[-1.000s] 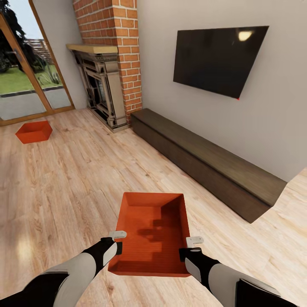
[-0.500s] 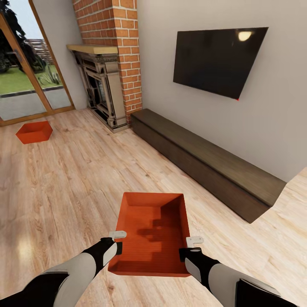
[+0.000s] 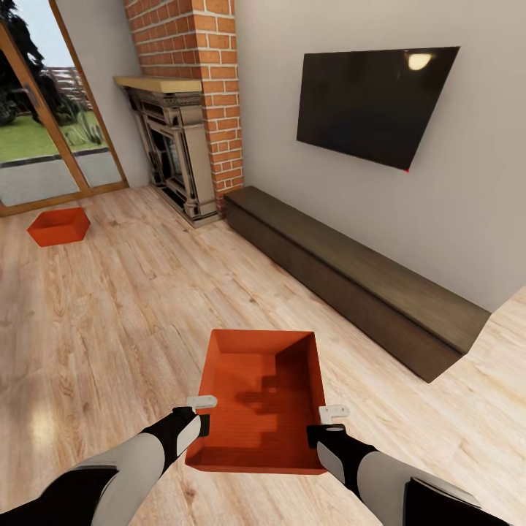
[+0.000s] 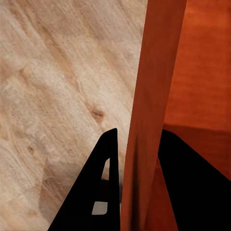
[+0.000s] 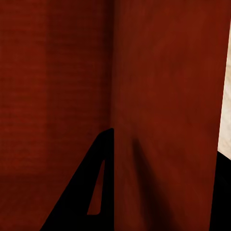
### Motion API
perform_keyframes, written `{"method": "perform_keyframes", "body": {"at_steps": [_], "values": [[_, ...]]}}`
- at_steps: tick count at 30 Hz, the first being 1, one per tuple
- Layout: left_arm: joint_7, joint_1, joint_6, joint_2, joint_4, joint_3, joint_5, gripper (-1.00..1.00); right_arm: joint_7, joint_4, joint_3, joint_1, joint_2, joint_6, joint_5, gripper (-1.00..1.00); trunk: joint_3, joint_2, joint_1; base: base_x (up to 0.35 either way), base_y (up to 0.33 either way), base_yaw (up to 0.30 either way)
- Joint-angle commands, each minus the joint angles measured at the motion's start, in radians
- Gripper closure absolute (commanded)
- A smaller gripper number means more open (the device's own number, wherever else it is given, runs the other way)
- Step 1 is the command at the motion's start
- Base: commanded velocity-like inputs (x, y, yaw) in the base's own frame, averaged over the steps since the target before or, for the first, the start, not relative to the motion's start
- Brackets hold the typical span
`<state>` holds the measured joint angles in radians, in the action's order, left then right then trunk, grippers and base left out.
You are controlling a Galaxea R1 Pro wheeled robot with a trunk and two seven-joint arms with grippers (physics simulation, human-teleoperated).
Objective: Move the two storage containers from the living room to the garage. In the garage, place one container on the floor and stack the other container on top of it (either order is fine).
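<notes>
Here we are in the living room, and the near storage container (image 3: 261, 398) is up between both arms, just in front of the robot, open top facing us, over the light wood plank floor (image 3: 109, 321). The left gripper (image 3: 201, 411) has the container's left wall, and from the left wrist camera you can see that wall (image 4: 144, 120) running straight between the 2 black fingers (image 4: 98, 192), 1 outside over the planks and 1 inside the bin, pinched tight on it. The right gripper (image 3: 330, 422) does the same on the opposite wall; from the right wrist camera the red wall (image 5: 163, 120) sits between a finger (image 5: 91, 187) on the inside and a dark finger edge at the outside corner, so it is clamped on too. The container looks level, its far end pointing toward the long dark bench (image 3: 351, 274) that runs along the wall under the black TV (image 3: 372, 102). The 2nd storage container (image 3: 58, 225) rests on the planks well apart, over by the glass doors (image 3: 44, 131), to the left of the brick fireplace (image 3: 183, 124).
</notes>
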<state>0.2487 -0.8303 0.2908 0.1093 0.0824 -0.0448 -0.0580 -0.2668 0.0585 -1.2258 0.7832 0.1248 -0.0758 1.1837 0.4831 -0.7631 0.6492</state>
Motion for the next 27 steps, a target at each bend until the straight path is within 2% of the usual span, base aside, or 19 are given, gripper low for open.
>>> {"method": "perform_keyframes", "body": {"at_steps": [1,12,27], "values": [[0.007,0.001,0.006,-0.011,-0.001,0.031,-0.005,1.0,-0.008,0.002,0.011,0.001,-0.004,-0.005,-0.018,1.0,0.001,-0.001,0.0,0.0,0.0,0.0],[0.007,0.0,0.006,-0.01,-0.001,0.031,-0.005,1.0,-0.011,0.002,0.012,0.001,-0.004,-0.007,-0.017,1.0,-0.003,0.006,-0.004,0.0,0.0,0.0],[0.007,0.0,0.006,-0.01,-0.003,0.031,-0.005,1.0,-0.014,0.0,0.012,0.001,-0.003,-0.007,-0.018,1.0,-0.027,0.006,-0.004,0.0,0.0,0.0]]}}
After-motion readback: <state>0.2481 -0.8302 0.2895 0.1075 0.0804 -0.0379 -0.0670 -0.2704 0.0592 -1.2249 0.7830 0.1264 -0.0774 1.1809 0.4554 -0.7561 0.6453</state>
